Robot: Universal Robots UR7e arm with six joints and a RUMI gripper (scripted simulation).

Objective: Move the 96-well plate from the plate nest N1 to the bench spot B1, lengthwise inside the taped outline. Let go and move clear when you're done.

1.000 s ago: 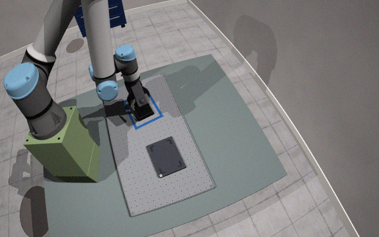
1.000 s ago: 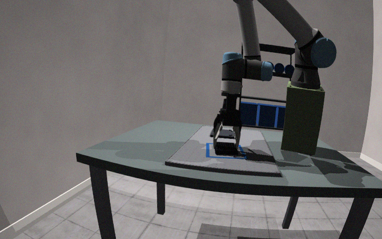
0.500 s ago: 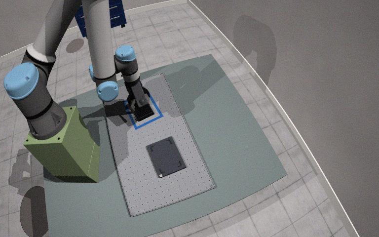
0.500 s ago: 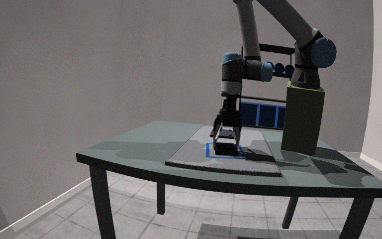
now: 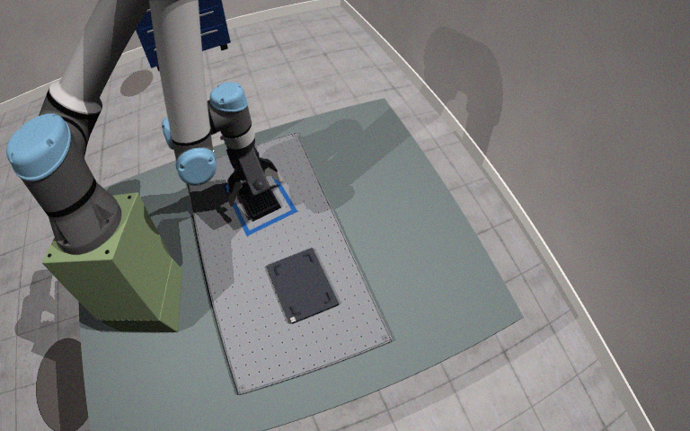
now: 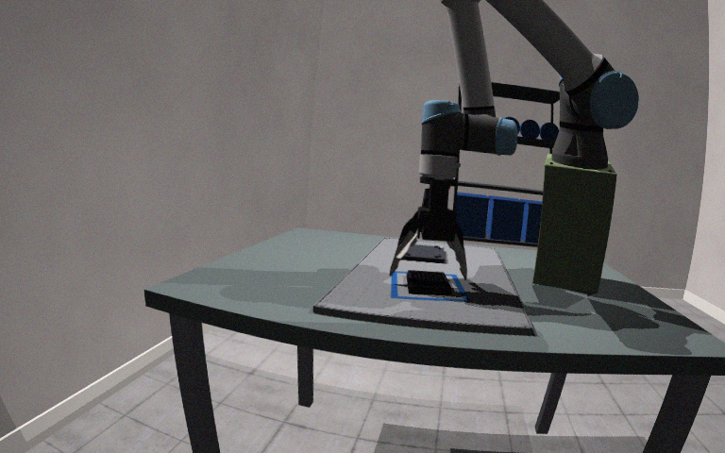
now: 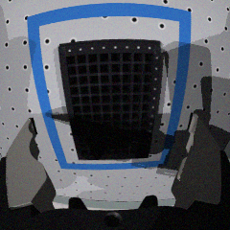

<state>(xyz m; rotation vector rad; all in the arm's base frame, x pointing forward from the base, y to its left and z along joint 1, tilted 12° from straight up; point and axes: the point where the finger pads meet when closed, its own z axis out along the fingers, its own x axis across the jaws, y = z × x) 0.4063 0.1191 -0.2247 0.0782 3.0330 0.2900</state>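
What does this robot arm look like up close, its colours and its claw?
The arm is made of pale grey tubes joined by dark grey joints with round light blue caps. It stands on an olive green block. Its gripper is black with two tapered fingers, grey on their faces. No cables or markings show.

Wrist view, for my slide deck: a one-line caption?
Open end effector above the plate, which lies lengthwise inside the blue outline.

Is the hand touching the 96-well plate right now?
Apart. The exterior view shows the open hand raised above the 96-well plate, with bench visible between fingertips and plate, which lies inside the blue taped outline.
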